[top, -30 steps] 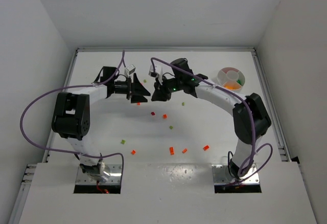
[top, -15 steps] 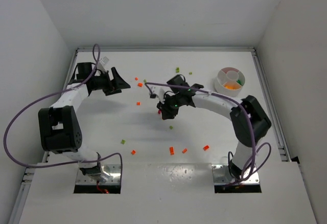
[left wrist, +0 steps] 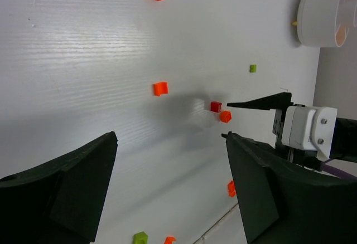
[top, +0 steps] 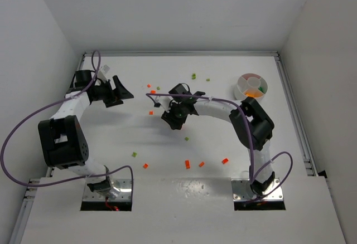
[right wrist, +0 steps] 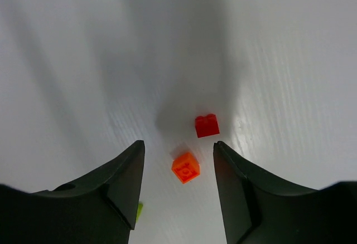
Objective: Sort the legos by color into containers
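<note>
Pick-up step: the right gripper (right wrist: 177, 150), jaws parted and empty, hovers over an orange lego (right wrist: 186, 167) and a red lego (right wrist: 207, 125) mid-tabletop (top: 212, 138), probably needing to descend, pinch one, then carry it to the dish (top: 241, 93) at far right, while the left gripper (left wrist: 171, 138) waits, spread wide, holding nothing.

Red lego (right wrist: 207, 125), org lego (right wrist: 186, 167), grn lego (top: 134, 154); wht dish (left wrist: 321, 15), wht table (top: 212, 138), blk right gripper (right wrist: 178, 144).

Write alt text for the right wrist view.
The right arm's black fingers stand open over the white table, an orange lego lying in the gap between them and a red lego just beyond it. A green lego peeks out beside one finger.
</note>
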`<state>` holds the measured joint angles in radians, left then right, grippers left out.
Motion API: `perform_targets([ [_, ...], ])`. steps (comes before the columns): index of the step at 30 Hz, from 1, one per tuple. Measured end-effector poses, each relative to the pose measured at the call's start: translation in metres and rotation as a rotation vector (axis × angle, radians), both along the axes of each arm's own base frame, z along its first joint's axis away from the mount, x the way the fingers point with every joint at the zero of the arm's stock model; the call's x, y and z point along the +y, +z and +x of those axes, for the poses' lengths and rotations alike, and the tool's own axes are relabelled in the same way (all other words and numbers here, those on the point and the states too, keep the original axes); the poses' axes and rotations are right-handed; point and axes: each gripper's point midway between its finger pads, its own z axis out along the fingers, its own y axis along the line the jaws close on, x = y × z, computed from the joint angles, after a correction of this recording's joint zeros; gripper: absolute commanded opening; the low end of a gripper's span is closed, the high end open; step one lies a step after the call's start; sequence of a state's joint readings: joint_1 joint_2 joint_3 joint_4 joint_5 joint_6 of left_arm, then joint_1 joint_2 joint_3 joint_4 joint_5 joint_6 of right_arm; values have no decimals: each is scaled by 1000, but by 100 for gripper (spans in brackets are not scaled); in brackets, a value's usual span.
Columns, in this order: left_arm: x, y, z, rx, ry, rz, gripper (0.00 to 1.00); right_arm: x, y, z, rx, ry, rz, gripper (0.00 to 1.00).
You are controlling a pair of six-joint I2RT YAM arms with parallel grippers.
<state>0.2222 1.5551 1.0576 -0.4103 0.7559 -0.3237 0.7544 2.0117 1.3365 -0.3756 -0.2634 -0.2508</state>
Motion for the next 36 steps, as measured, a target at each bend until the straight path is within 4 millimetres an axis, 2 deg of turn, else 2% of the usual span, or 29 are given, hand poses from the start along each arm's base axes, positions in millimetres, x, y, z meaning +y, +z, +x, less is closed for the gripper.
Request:
perform_targets([
  [2,0,-1,0,4,-3,-3,85,-1,0,4,-16,-15,-7,60],
  [9,0,-4,4,20,-7,-13,85,0,3,16,-67,-21,-8,62],
  [16,-1,-5,4,23,-12,-21,85,6,-7,29,-78,3,-16,45],
  [24,-3,-7,4,30,-19,-32,85,2,-16,29,-72,19,-33,45],
  [28,-3,-9,4,37,-20,-36,85,1,-16,30,-77,24,-34,37],
  [32,-3,-11,4,42,-22,-40,85,1,-21,29,-72,34,-40,22],
  [36,-4,-11,4,42,-23,-42,93,1,-21,31,-73,34,-37,8],
])
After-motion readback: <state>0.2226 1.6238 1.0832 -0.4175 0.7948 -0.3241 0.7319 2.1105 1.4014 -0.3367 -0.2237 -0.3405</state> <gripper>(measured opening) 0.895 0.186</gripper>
